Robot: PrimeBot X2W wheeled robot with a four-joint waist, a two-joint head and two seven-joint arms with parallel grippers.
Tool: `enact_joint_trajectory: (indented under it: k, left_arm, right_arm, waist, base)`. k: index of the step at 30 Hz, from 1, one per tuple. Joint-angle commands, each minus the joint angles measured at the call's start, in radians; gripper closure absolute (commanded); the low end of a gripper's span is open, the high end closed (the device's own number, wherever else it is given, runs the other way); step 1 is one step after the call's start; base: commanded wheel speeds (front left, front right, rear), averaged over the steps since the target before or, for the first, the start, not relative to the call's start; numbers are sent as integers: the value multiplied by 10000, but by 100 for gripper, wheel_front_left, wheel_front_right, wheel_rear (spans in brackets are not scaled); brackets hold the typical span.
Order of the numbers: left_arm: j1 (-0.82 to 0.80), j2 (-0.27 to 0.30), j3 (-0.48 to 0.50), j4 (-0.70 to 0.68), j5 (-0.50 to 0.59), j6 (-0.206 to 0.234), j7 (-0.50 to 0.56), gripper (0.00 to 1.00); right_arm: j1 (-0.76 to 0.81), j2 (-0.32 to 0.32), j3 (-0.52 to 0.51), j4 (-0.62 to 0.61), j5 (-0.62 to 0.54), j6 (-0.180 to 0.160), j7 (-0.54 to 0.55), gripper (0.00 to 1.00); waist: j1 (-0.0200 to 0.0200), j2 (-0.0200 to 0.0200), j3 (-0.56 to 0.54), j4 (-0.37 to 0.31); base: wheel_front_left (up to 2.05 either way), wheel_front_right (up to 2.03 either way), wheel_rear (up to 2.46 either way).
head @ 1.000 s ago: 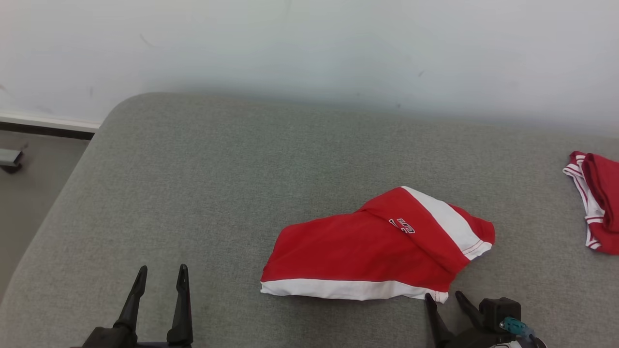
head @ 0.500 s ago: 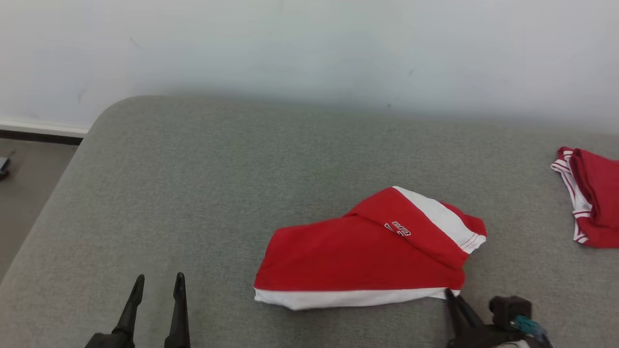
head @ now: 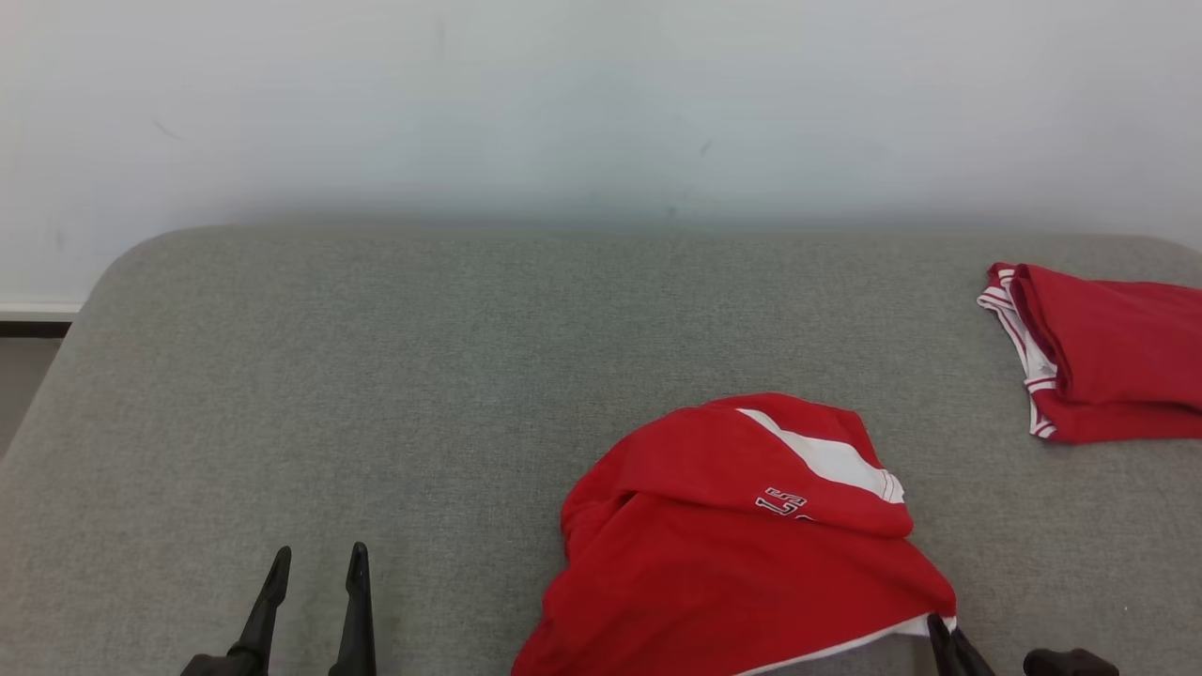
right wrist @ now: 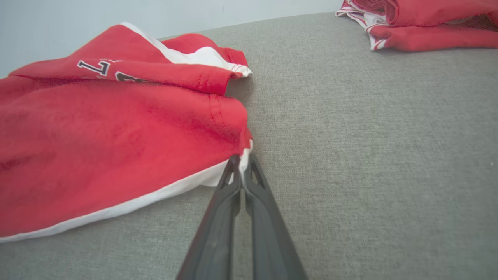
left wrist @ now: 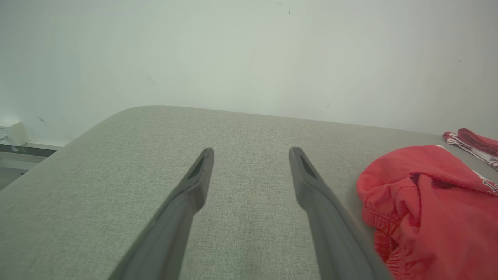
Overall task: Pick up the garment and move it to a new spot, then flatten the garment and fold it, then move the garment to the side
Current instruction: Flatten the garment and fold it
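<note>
While the right end effector (right wrist: 243, 159) is clamping its two dark fingers together on the white-hemmed corner of the red sports shorts (head: 742, 554), the garment is lying bunched at the front right of the grey cushioned surface (head: 376, 376). One leg is flopping over the rest, and the printed number (head: 784, 504) is showing on top. Over on the other side, the left end effector (head: 318, 554) is hanging above bare grey fabric with its fingers apart, gripping nothing, well clear of the shorts. Now the worry: that pinch is sitting right on the edge of the hem, so in my judgement a quick lift is risking the thin cloth sliding out from between the fingertips. A one-corner hold is also likely to let the shorts dangle and twist, which makes flattening harder, and a low drag could ruck them up on the rough weave. Looking around, a second red garment (head: 1108, 366) with white trim is resting folded at the far right, well apart, so a carry that way is asking for a tangle. The pale wall (head: 563, 94) is closing off the back, while the leftward path is looking open.
</note>
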Motion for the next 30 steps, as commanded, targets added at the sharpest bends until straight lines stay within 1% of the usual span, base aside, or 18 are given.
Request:
enact_joint_trajectory:
  k: [1,2,3,11,21,30]
  left_arm:
    - [111,-21,0,21,-15,-4,-28,0]
    - [124,-24,-10,29,-8,-5,-28,0]
    - [143,-27,-11,37,-10,-6,-28,0]
    - [216,-40,43,48,-26,-10,-28,0]
    - [360,-43,178,-15,50,-15,-28,0]
    - [266,-34,-70,54,39,-17,-28,0]
  right_arm:
    - [222,56,-67,-63,59,-23,200,100]
    - [289,50,-90,-138,25,-23,247,58]
    - [314,46,-141,-226,-59,-24,227,0]
    - [610,146,-585,-1028,-462,-24,10,0]
    - [1011,428,-1136,-2425,-939,-24,-203,0]
    - [1323,633,-1196,-3245,-1074,-24,-218,0]
  waist:
    - [0,-1,-28,-105]
    - [0,-1,-45,-124]
    - [0,-1,-70,-144]
    - [0,-1,-227,-271]
    - [0,-1,-387,-465]
    - [0,-1,-370,-717]
  base:
    - [0,0,0]
    - [0,0,0]
    - [0,0,0]
    - [0,0,0]
    - [0,0,0]
    - [0,0,0]
